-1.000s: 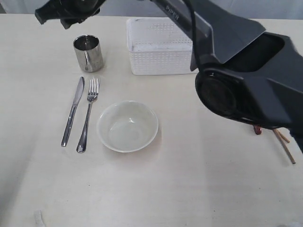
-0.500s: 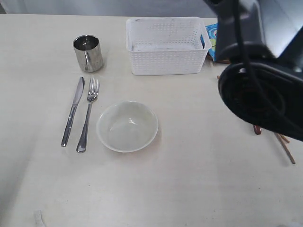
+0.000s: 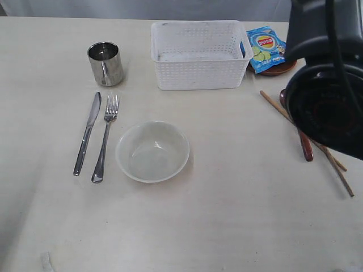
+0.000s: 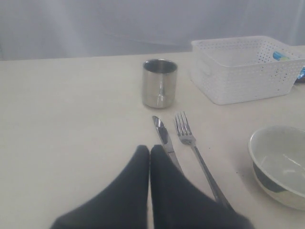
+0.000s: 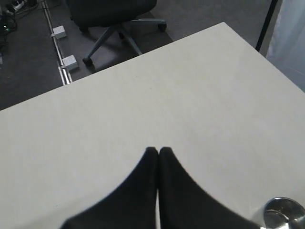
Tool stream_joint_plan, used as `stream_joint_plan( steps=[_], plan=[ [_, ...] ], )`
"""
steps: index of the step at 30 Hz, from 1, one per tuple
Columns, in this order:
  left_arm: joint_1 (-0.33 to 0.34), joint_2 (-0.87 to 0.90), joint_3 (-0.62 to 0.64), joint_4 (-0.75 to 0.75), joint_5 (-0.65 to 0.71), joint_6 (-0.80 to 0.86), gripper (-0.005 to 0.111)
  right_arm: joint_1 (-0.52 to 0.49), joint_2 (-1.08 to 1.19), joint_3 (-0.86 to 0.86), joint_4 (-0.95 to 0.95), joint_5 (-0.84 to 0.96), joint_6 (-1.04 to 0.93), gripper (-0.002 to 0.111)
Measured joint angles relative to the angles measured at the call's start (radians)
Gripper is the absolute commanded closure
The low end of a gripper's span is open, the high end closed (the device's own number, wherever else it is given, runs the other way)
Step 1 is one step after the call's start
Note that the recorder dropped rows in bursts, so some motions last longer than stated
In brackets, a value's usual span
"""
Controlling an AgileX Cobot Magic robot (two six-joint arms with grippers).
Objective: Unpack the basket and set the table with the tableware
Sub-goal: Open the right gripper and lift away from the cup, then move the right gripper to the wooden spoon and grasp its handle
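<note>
blue snack bag [image 3: 264, 48], red-yellow logo, beside basket [image 3: 195, 76]; left hand [image 4: 149, 149], right hand [image 5: 158, 151] closed

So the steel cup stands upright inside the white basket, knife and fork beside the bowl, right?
Not inside: the exterior view shows the steel cup upright on the table, left of the white basket. The knife and fork do lie beside the bowl.

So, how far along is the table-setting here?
Mostly done: basket looks empty; cup, knife, fork, bowl are laid out; spoon and chopsticks lie to the right. In hand: nothing, left gripper and right gripper shut, empty. Possibly left: plate sits beside the basket under the snack bag.
</note>
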Motion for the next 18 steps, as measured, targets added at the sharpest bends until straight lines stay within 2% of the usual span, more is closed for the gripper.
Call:
stream_joint_plan(
  steps=[2,6,12,18],
  plan=[
    [0.000,0.000,0.000,0.000,0.000,0.000,0.107,0.000,-0.002,0.000,0.039,0.000,-0.017,0.109],
    [0.000,0.000,0.000,0.000,0.000,0.000,0.107,0.000,-0.074,0.136,0.104,-0.055,-0.103,0.109],
    [0.000,0.000,0.000,0.000,0.000,0.000,0.107,0.000,-0.296,0.586,0.208,-0.239,-0.290,0.109],
    [0.000,0.000,0.000,0.000,0.000,0.000,0.107,-0.039,-0.539,1.066,0.216,-0.430,-0.346,0.109]
  ],
)
